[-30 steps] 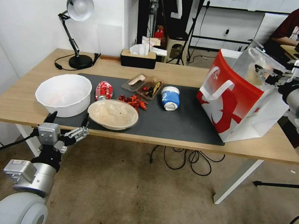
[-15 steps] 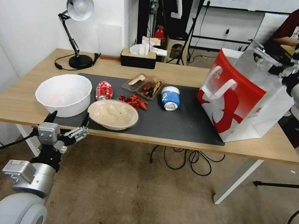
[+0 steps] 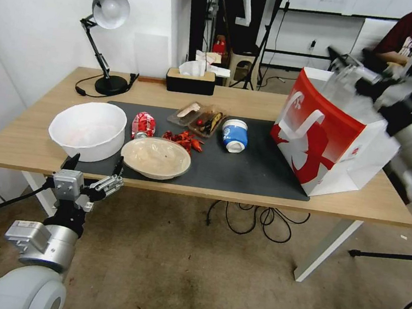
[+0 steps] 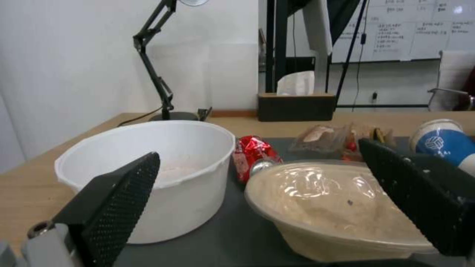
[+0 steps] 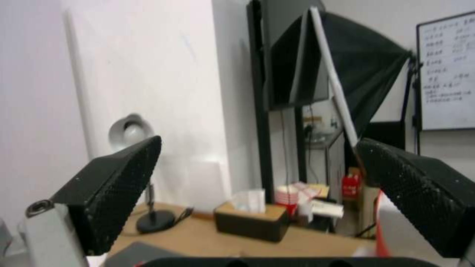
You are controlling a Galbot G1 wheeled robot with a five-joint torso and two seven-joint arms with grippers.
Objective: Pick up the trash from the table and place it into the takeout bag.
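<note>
Several pieces of trash, among them the beige bowl (image 3: 155, 157) and blue-white tub (image 3: 234, 135), lie on the table (image 3: 360, 203) outside the takeout bag (image 3: 336, 135), with the right gripper (image 3: 375, 77) above the bag and the left gripper (image 3: 94, 163) at the table's near edge, both spread and empty.

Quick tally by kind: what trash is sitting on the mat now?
Bowls: 2, white bowl, beige bowl
Cans: 1, crushed red can
Tubs: 1, blue-white tub
Clear trays: 2
Red scrap piles: 1
Total: 7

Litter spread along the mat (image 3: 244, 171) on the counter (image 3: 27, 145).

Taking the beige bowl (image 3: 155, 157) as landmark: white bowl to its left, crushed can (image 3: 143, 124) just behind, cup (image 3: 234, 135) behind-right, takeout bag (image 3: 328, 139) far right, lamp (image 3: 105, 37) far behind-left.
</note>
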